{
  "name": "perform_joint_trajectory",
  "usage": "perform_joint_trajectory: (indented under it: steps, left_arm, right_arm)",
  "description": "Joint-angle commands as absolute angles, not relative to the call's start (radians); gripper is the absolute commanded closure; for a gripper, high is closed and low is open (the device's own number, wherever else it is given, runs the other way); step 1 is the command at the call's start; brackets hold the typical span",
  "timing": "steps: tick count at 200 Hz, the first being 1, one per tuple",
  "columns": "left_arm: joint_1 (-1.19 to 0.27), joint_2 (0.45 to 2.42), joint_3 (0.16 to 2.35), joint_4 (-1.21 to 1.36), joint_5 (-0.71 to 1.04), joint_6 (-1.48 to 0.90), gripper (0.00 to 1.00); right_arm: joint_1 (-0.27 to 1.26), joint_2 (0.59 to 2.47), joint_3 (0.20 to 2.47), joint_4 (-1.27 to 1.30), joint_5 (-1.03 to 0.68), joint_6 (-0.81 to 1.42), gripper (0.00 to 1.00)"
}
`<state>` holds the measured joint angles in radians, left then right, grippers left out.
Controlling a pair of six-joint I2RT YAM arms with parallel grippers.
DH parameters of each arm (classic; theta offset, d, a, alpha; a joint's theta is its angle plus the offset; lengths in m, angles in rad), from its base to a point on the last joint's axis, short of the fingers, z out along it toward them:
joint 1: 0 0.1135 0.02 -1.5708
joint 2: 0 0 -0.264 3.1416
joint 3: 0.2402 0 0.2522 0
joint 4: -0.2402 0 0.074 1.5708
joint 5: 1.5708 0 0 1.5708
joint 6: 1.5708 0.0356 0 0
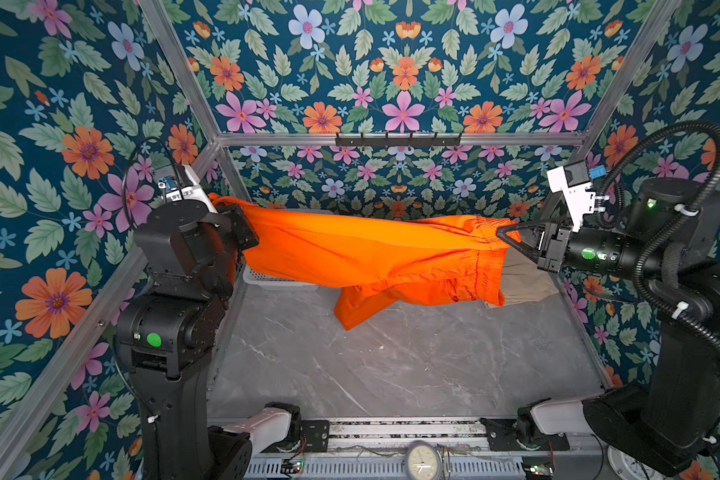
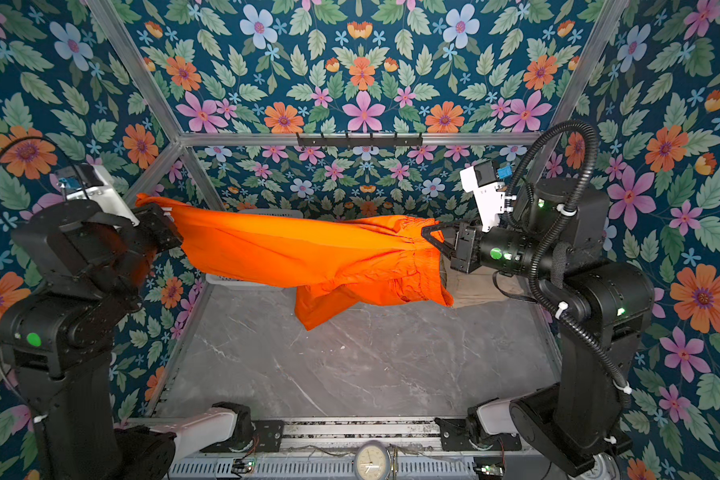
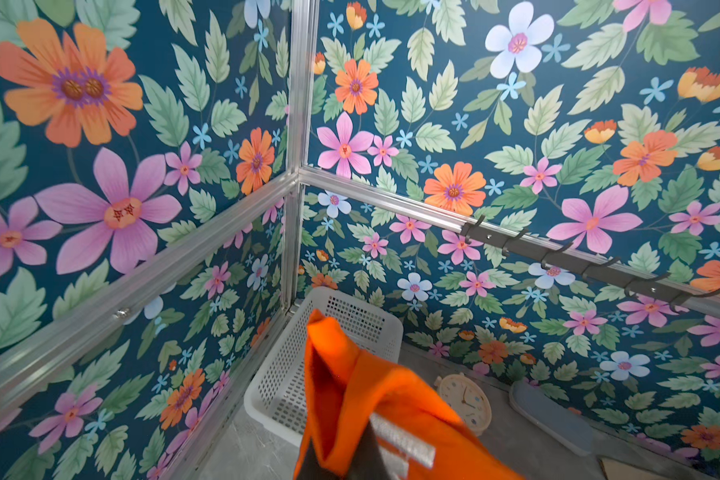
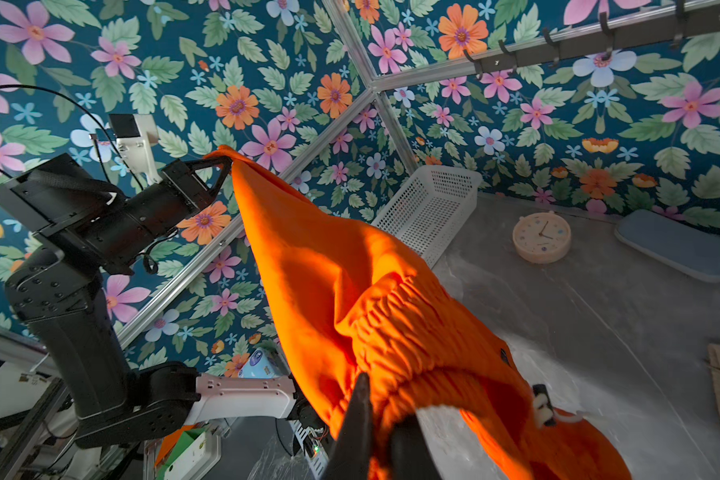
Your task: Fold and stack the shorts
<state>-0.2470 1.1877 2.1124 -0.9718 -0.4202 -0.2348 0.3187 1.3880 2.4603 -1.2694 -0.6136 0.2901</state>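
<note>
Now we hold the orange shorts point(image 1: 350, 253) up in the air between our two arms. In both top views they are pulled out long from side to side. Our left gripper point(image 4: 224, 163) is pinched tight on a corner of the cloth at the leg end. Our right gripper point(image 1: 504, 237) is pinched tight on the bunchy waistband point(image 4: 395, 332) at the other end. One loose leg point(image 1: 350, 311) hangs down in the middle, above the grey table point(image 1: 391, 374). We cannot tell if its tip touches the top. The beige shorts point(image 1: 524, 280) lie on the table at the right, under our right gripper, partly hidden behind the orange ones. A white basket point(image 3: 350, 309) sits in the back left corner of the table, behind the stretched cloth. A round clock point(image 4: 541, 237) sits on the table near the back wall, beside a blue-grey pad point(image 4: 678, 247).
</note>
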Motion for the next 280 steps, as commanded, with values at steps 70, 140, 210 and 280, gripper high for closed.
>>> perform_joint_trajectory:
  steps: [70, 140, 210, 280]
  left_arm:
    - [-0.238, 1.542, 2.164, -0.743, -0.265, -0.209, 1.0]
    - [-0.22, 1.564, 2.221, -0.438, -0.104, -0.199, 1.0]
    - [-0.221, 1.023, 1.36, -0.443, -0.196, -0.264, 1.0]
    - [-0.221, 0.835, 0.863, -0.653, -0.266, -0.526, 1.0]
  right_arm:
    - [0.192, 1.736, 2.536, -1.165, -0.668, 0.297, 1.0]
    - [0.051, 1.824, 2.71, -1.095, -0.851, 0.325, 1.0]
    - [0.051, 1.243, 1.624, -0.881, -0.862, 0.265, 1.0]
    - [0.107, 1.007, 0.945, -0.963, -0.842, 0.448, 1.0]
